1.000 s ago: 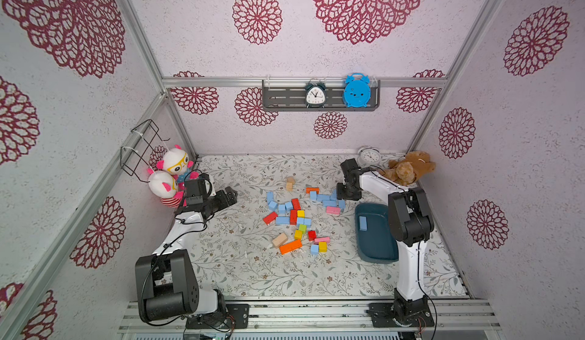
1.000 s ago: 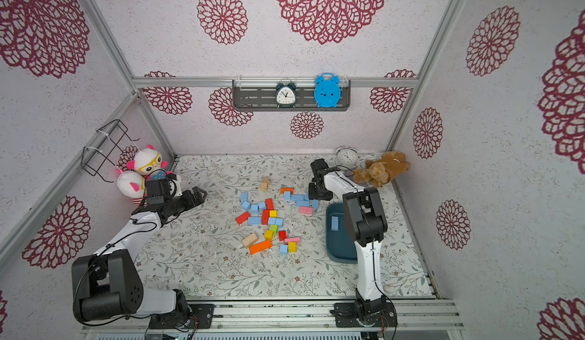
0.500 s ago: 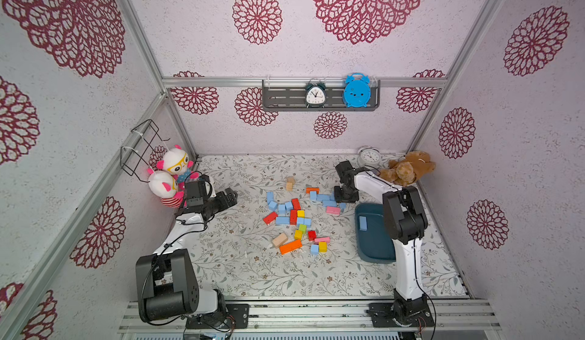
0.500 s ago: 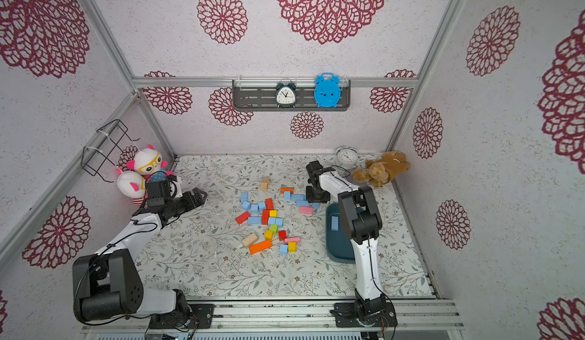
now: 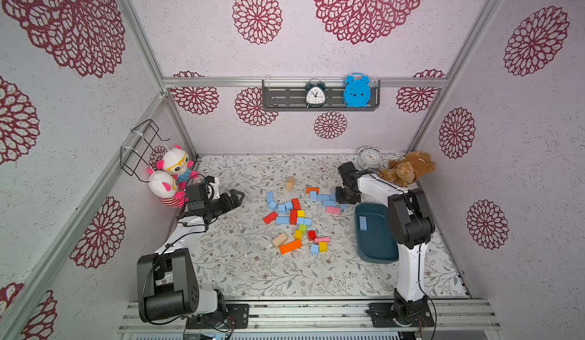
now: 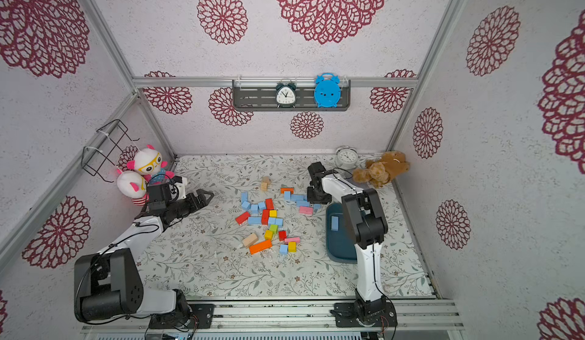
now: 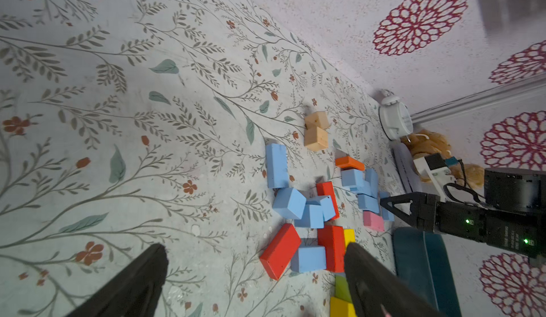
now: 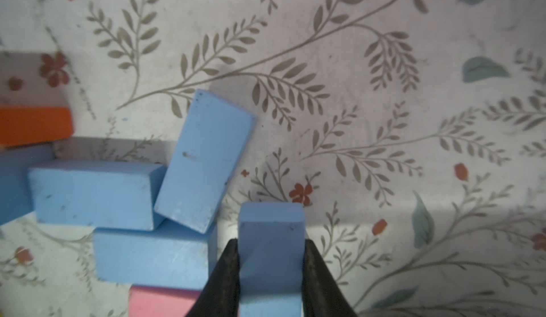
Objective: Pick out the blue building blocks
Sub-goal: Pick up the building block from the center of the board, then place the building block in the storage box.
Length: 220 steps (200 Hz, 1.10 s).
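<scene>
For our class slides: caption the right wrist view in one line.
Right gripper pinching one blue block, with more blue blocks, a pink block and an orange block alongside.

White links (image 5: 408, 268), black joints (image 5: 411, 224) — 2 green lights (image 7: 467, 221).

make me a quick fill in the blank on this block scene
1. The right gripper is shut on a ___ block.
2. The left gripper stands ___ and holds nothing.
3. In both top views, ___ blue block shows inside the teal tub.
4. The teddy bear lies beside a ___ alarm clock.

Missing words: blue; open; one; white.
</scene>
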Available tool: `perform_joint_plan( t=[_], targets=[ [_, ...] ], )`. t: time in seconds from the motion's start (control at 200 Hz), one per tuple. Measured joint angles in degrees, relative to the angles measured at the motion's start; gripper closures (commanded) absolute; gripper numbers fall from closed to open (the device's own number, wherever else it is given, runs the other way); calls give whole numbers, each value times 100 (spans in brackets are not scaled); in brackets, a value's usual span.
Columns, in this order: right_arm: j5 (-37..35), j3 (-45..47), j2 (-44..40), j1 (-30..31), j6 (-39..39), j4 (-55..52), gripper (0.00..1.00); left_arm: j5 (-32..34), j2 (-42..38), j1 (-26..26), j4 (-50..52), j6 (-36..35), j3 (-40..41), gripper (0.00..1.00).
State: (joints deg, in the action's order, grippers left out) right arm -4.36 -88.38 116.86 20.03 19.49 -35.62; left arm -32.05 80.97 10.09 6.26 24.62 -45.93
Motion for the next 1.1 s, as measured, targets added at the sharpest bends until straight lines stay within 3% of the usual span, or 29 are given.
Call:
perform_joint_plan(
  t=[0.22, 0.49, 0.72, 1.101],
  targets=[
    [-179, 623, -1580, -166, -109, 94, 76, -293, 4, -424, -103, -15, -2, 3],
    [-544, 2059, -3189, -1182, -358, -223, 75, -310, 22, -640, -101, -109, -2, 3],
    [-313, 2946, -3062, -1220, -393, -304, 74, -299, 94, -656, -94, -153, -2, 3],
    [-83, 3001, -2245, -1224, -487, 234, 71, -227, 94, -673, -90, -236, -2, 3]
  ],
)
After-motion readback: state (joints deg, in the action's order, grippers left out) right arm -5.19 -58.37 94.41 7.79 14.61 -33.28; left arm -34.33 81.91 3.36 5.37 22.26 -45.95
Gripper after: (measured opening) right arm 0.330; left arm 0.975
